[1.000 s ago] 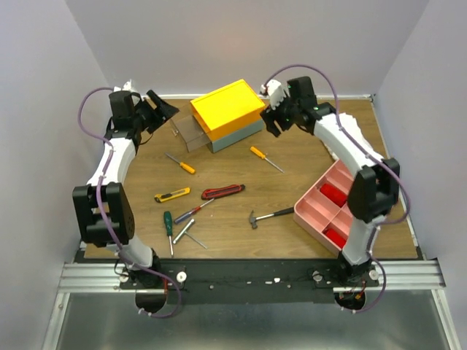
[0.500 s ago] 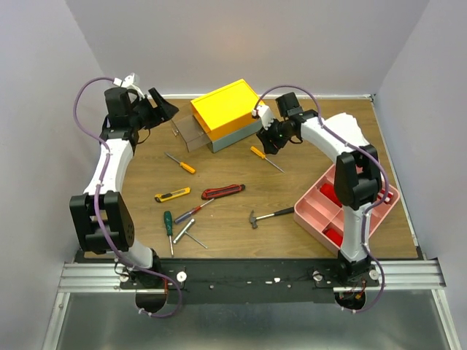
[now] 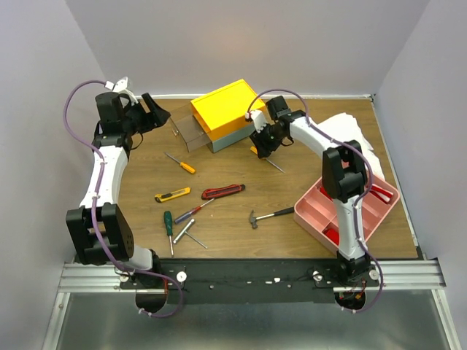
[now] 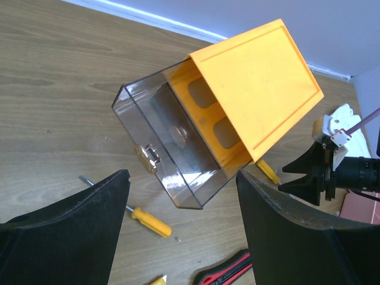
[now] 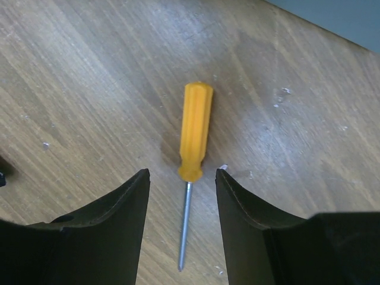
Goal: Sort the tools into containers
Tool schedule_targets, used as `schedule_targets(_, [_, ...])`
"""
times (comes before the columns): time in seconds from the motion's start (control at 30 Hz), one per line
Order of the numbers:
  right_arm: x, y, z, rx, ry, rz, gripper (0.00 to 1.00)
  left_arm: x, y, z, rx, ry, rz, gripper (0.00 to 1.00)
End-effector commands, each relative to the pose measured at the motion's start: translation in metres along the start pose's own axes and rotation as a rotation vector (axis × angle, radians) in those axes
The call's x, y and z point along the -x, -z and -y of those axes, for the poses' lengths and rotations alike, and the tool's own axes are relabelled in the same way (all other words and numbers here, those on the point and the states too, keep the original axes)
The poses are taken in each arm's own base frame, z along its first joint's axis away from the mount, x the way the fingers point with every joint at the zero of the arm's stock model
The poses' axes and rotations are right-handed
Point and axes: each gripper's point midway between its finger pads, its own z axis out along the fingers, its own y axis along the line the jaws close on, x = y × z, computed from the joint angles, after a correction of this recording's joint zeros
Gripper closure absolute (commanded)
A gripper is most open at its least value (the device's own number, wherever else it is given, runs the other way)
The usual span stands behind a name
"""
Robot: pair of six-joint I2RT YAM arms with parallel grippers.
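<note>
Yellow-topped box (image 3: 227,107) is sitting upper centre, its clear drawer (image 4: 172,151) standing pulled out; left pincer (image 4: 183,176) is gaping open, right pincer (image 5: 181,178) is gaping astride an orange screwdriver (image 5: 196,130).

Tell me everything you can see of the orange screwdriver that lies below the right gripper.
The orange screwdriver has a faceted handle that looks like plastic and a thin silver shaft, seemingly metal. It lies flat on the wooden table, with the handle pointing away from the wrist camera and the shaft toward it. The right gripper is open over it, one finger on each side where handle meets shaft. Neither finger appears to touch it, and nothing else does.
</note>
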Motion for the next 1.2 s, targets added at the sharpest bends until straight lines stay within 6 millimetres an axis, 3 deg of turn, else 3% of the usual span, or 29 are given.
schedule_targets(0.0, [-0.011, -0.008, -0.009, -0.004, -0.020, -0.051, 0.44, -0.004, 0.008, -0.011, 0.039, 0.005, 0.010, 0.18])
schedule_targets(0.43, [-0.028, -0.028, -0.005, -0.139, -0.026, -0.162, 0.44, 0.000, 0.015, -0.022, 0.078, 0.014, 0.037, 0.18])
schedule_targets(0.63, [-0.031, -0.033, -0.007, -0.155, -0.015, -0.187, 0.42, -0.008, 0.015, -0.026, 0.080, 0.033, 0.027, 0.18])
schedule_targets(0.87, [-0.042, -0.032, -0.018, -0.128, -0.015, -0.208, 0.77, -0.009, 0.013, -0.026, 0.076, 0.041, 0.024, 0.18])
schedule_targets(0.97, [-0.050, -0.019, -0.030, -0.099, -0.004, -0.215, 0.89, -0.005, 0.013, -0.027, 0.077, 0.028, 0.034, 0.19])
schedule_targets(1.0, [-0.042, -0.006, -0.034, -0.086, 0.009, -0.189, 0.92, -0.003, 0.014, -0.027, 0.080, 0.026, 0.038, 0.19])
schedule_targets(1.03, [-0.046, 0.003, -0.046, -0.037, 0.008, -0.211, 0.94, 0.000, 0.016, -0.027, 0.082, 0.018, 0.046, 0.20])
schedule_targets(1.1, [-0.034, 0.023, -0.059, 0.016, 0.020, -0.178, 0.99, 0.006, 0.021, -0.030, 0.102, 0.018, 0.069, 0.20])
schedule_targets(1.17, [-0.008, 0.057, -0.078, 0.079, 0.046, -0.084, 0.99, 0.010, 0.027, -0.037, 0.155, 0.002, 0.087, 0.20])
